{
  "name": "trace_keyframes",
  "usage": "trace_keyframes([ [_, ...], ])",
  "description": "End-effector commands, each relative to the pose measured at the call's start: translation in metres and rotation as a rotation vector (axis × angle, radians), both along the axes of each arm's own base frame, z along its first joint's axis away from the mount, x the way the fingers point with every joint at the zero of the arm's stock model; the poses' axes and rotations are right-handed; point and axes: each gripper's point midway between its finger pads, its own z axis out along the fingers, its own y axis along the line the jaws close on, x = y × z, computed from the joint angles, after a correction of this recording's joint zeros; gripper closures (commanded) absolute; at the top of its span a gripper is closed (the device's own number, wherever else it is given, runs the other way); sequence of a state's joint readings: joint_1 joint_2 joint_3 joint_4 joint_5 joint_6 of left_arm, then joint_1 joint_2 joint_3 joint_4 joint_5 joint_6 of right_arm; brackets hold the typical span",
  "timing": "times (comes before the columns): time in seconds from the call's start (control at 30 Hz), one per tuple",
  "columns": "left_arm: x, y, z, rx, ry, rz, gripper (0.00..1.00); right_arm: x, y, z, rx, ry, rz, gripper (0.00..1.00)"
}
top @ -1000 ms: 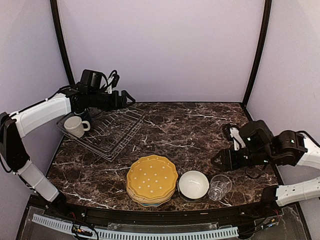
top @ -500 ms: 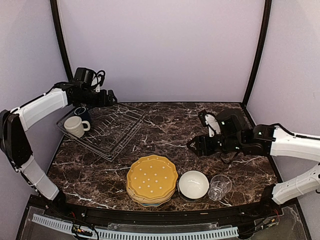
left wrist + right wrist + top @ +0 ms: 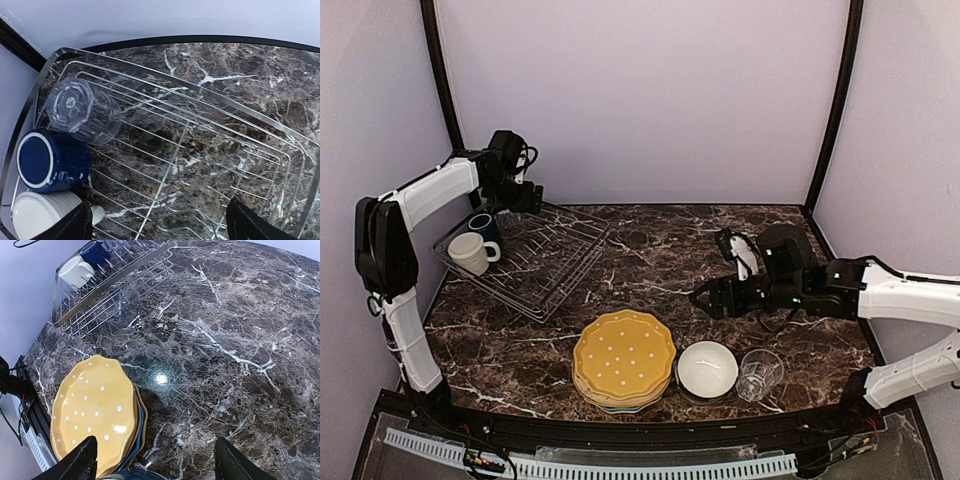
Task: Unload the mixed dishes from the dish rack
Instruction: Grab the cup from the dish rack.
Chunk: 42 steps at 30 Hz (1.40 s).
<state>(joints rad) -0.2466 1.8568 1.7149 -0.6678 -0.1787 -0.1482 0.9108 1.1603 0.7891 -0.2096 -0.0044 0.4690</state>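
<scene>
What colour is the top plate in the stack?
Yellow with white dots; the top plate shows best in the right wrist view.

left gripper (image 3: 528, 198) raised at far left, fingers (image 3: 77, 227) spread wide, I see nothing held | right gripper (image 3: 702, 298) stretched toward centre, fingers (image 3: 77, 462) apart, empty

I see cream mug (image 3: 470, 253), dark blue mug (image 3: 486, 227) and tipped tumbler (image 3: 82, 111) in the dish rack (image 3: 565, 283); yellow-topped plates (image 3: 623, 357), bowl (image 3: 707, 369), glass (image 3: 759, 373) outside.

Pale lilac walls (image 3: 640, 100) — dark, white-veined marble tabletop (image 3: 700, 250).
</scene>
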Motion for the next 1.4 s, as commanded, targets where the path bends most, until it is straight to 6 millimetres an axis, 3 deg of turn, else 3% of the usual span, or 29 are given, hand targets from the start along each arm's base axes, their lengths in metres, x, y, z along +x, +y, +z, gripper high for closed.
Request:
trace_keyframes([
  [0.0, 0.006, 0.039, -0.010, 0.146, 0.111, 0.086, 0.08, 0.005, -0.011, 0.003, 0.034, -0.027, -0.030, 0.23],
  [0.03, 0.012, 0.039, -0.002, 0.135, 0.094, 0.102, 0.08, 0.005, -0.013, 0.003, 0.037, -0.031, -0.033, 0.22],
  [0.07, 0.015, 0.041, -0.012, 0.138, 0.121, 0.108, 0.08, 0.005, -0.015, 0.002, 0.036, -0.031, -0.036, 0.22],
  [0.1, 0.021, 0.041, -0.004, 0.128, 0.098, 0.119, 0.08, 0.005, -0.016, 0.000, 0.034, -0.031, -0.036, 0.22],
  [0.13, 0.024, 0.043, -0.011, 0.133, 0.116, 0.129, 0.08, 0.005, -0.017, -0.001, 0.030, -0.028, -0.039, 0.22],
  [0.23, 0.038, 0.055, -0.003, 0.130, 0.080, 0.197, 0.07, 0.002, -0.021, -0.002, 0.023, -0.020, -0.041, 0.22],
  [0.4, 0.055, 0.083, -0.017, 0.080, 0.070, 0.295, 0.07, -0.001, -0.035, -0.001, 0.022, -0.033, -0.082, 0.22],
  [0.57, 0.078, 0.083, -0.033, 0.095, 0.048, 0.267, 0.07, -0.002, -0.045, 0.004, 0.036, -0.055, -0.108, 0.21],
  [0.67, 0.091, 0.085, -0.028, 0.119, 0.020, 0.268, 0.07, -0.001, -0.047, 0.006, 0.033, -0.059, -0.117, 0.21],
  [0.87, 0.109, 0.092, -0.040, 0.181, -0.008, 0.265, 0.08, 0.001, -0.047, 0.007, 0.020, -0.055, -0.122, 0.21],
  [1.0, 0.116, 0.097, -0.047, 0.196, -0.019, 0.280, 0.10, 0.004, -0.045, 0.004, 0.012, -0.047, -0.126, 0.21],
  [1.37, 0.118, 0.081, -0.084, 0.100, 0.052, 0.238, 0.21, 0.010, -0.031, 0.000, -0.005, -0.019, -0.100, 0.21],
])
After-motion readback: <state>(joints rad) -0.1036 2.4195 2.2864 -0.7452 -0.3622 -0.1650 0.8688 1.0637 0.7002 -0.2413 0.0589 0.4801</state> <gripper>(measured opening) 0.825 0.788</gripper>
